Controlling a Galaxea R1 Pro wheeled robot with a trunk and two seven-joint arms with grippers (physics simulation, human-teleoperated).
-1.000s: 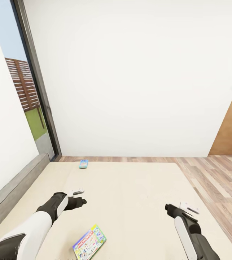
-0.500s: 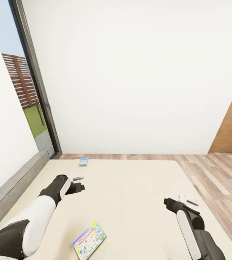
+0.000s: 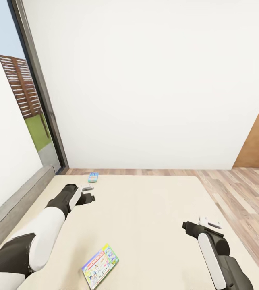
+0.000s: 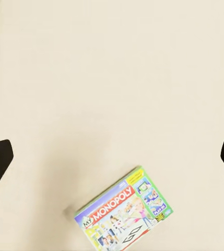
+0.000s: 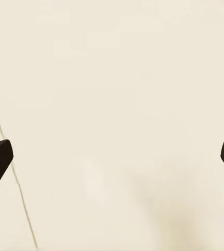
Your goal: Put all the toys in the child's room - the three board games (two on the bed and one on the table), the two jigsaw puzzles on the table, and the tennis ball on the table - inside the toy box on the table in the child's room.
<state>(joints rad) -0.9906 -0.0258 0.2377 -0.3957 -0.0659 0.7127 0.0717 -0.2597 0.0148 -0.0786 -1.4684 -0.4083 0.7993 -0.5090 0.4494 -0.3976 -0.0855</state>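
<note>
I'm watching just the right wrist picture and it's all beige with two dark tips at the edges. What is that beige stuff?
Observer: It's the bed's mattress; the right claw hangs over it, near its right edge.
Operator: Any toys on it?
Observer: Yes, a Monopoly box lies flat near the front.
Operator: Only that one?
Observer: No, a smaller blue game box sits at the far edge.
Operator: What's the other arm up to?
Observer: The left claw is out over the bed, between the two boxes, empty.
</note>
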